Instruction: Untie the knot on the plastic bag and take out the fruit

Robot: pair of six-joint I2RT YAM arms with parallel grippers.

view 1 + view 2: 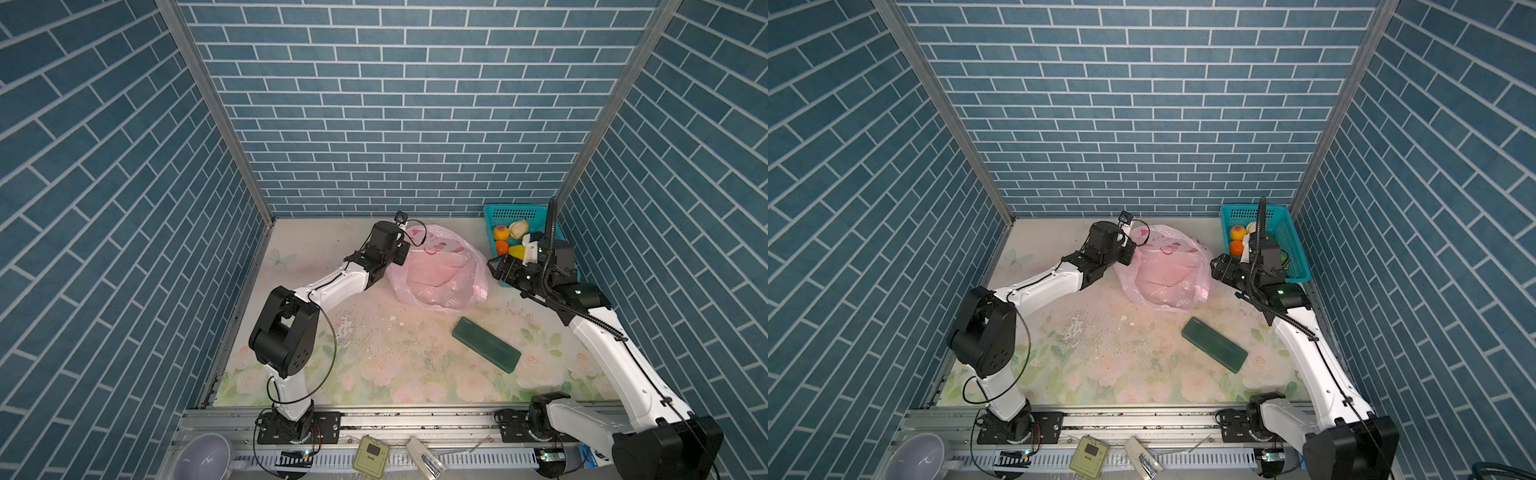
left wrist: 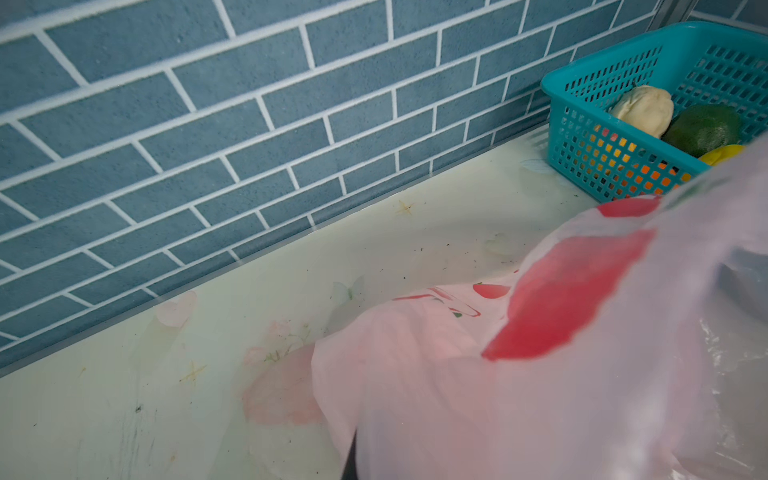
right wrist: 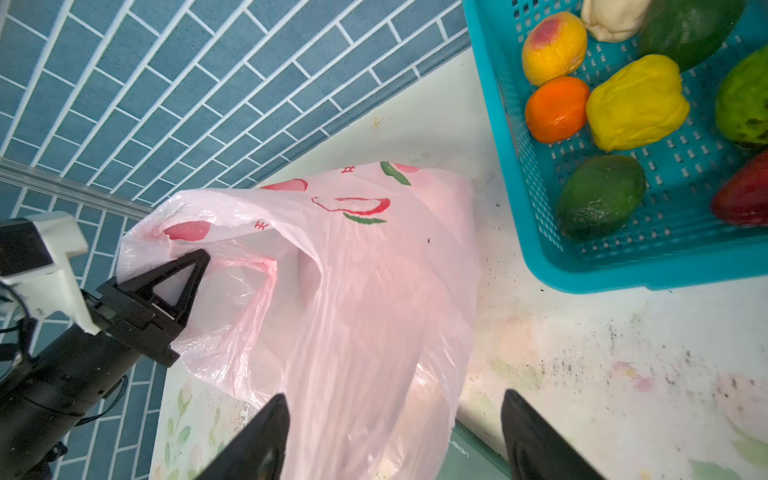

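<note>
In both top views, blue brick-patterned walls (image 1: 415, 124) close three sides around a glossy table (image 1: 374, 365) printed with pale roses and flecked with dark crumbs. The left pincer (image 1: 403, 252) is clamped together on the rim of the plastic bag (image 1: 436, 282). The bag is a thin, crinkled, translucent pink sack, slumped open between the left pincer and the right pincer (image 1: 496, 272). The right pincer's jaws stand apart just beside the bag's other flank. Behind the right pincer, a teal perforated basket (image 1: 513, 208) in the corner holds the fruit (image 1: 500, 233). On the arm-base side of that pincer lies a flat, dark green block (image 1: 486, 347) with rounded corners.

In the left wrist view, the matte wall meets the shiny table (image 2: 124, 395) in a straight seam. Bag film (image 2: 540, 374) with a red blotch of print drapes over the left pincer and hides its fingers. Past the film, the basket (image 2: 582, 87) shows a lumpy cream fruit (image 2: 644, 110) and a smooth dark green fruit (image 2: 702, 129).

In the right wrist view, the right pincer (image 3: 395, 397) shows black tapered fingers spread wide, with the bag (image 3: 353, 291) ahead of them. Across the bag, the left pincer (image 3: 193, 266), a black triangular finger, pinches the wrinkled rim. Off to one side of the right pincer, the slotted floor of the basket (image 3: 623, 257) carries a round orange fruit (image 3: 557, 110), a knobbly yellow fruit (image 3: 638, 102) and a red fruit (image 3: 744, 199).
</note>
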